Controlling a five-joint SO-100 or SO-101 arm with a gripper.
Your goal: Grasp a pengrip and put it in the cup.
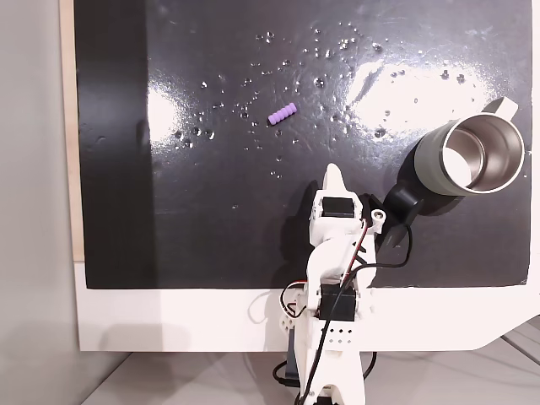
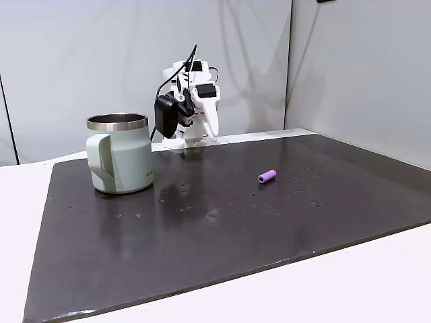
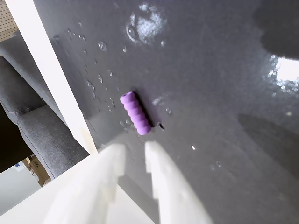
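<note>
walls (image 2: 81, 60): plain grey | tabletop (image 2: 377, 289): white | mat (image 2: 202, 229): black (glossy, light glare)

End effector (image 3: 133, 154) empty, fingers slightly apart.

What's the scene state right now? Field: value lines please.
surface: dark mat with scattered water droplets
pengrip: purple ribbed tube lying flat on the mat, untouched
cup: steel mug upright, apart from the pengrip, nothing visible inside
gripper: slightly open, empty, short of the pengrip in the wrist view
arm: folded back near the mat's edge
task progress: grasp not yet made
</note>
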